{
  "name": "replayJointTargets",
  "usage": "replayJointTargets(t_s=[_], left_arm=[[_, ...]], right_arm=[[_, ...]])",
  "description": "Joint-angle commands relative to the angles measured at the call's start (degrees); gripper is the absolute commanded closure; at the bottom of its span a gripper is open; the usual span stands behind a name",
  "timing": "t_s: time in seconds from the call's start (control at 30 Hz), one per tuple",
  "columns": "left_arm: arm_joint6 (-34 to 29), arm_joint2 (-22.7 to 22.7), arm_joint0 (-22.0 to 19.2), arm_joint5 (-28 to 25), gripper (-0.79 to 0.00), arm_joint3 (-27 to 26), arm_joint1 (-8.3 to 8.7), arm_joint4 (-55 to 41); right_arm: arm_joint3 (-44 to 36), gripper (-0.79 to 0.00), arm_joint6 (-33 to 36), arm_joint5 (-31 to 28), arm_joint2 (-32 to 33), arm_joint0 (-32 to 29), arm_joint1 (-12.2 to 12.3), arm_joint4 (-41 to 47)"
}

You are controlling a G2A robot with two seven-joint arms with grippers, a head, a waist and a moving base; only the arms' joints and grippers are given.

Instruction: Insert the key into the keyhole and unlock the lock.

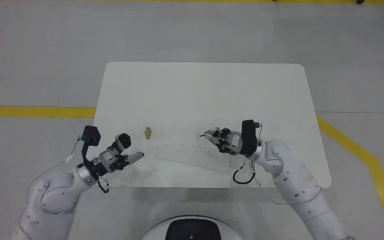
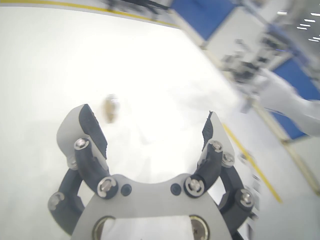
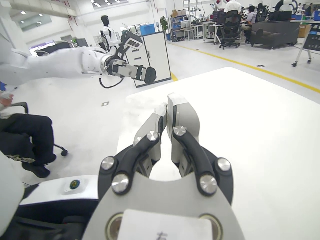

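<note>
Lock [image 1: 148, 132] report from me: it's a small brass-coloured thing lying on the white table [image 1: 210, 90], left of the middle and toward my side, with nothing touching it. Through my left wrist camera the lock [image 2: 110, 107] is just a blurry tan blob on the bright tabletop, so I can't tell which way the keyhole faces.

My left gripper [image 1: 132, 149] hovers over the near-left part of the table with its jaws spread wide and nothing in them. In the left wrist view the left gripper [image 2: 148, 112] has both black ribbed pads [image 2: 92, 128] in plain sight with bare table between them. The lock sits a little beyond one fingertip, near it but apart.

My right gripper [image 1: 204, 135] is over the near-middle of the table, tips aimed across toward the lock's side and well apart from it. That puts the lock between my two grippers, much closer to the left one. In the right wrist view the right gripper [image 3: 165, 106] has its fingers pinched tight together at the tips. Whether the key is clamped in there I honestly can't tell; anything at the tips is too small to make out.

The same view also shows my left arm across the table, its gripper side-on.
</note>
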Motion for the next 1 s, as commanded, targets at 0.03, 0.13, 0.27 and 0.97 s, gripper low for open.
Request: replayJointTargets(t_s=[0.03, 0.13, 0.27, 0.97], left_arm=[[-21.47, 4.22, -6.54, 8.72, -0.785, 0.62, 1.45, -27.71], [-26.81, 7.63, -11.99, 14.05, -0.785, 0.19, 2.17, -33.54], [-26.09, 12.80, -17.19, 13.34, -0.785, 2.01, 2.12, -31.33], [-14.96, 33.00, -33.02, 8.28, -0.326, 17.36, -2.12, -23.97]], right_arm=[[-0.15, 0.000, 3.64, 0.00, -4.09, 2.39, 1.12, 8.25], [0.31, 0.000, 6.82, 0.00, -6.90, 4.60, 2.33, 14.66], [0.11, 0.000, 9.69, 0.00, -9.99, 6.90, 3.78, 21.31], [0.87, 0.000, 14.48, 0.00, -19.49, 14.18, 8.21, 37.23]])
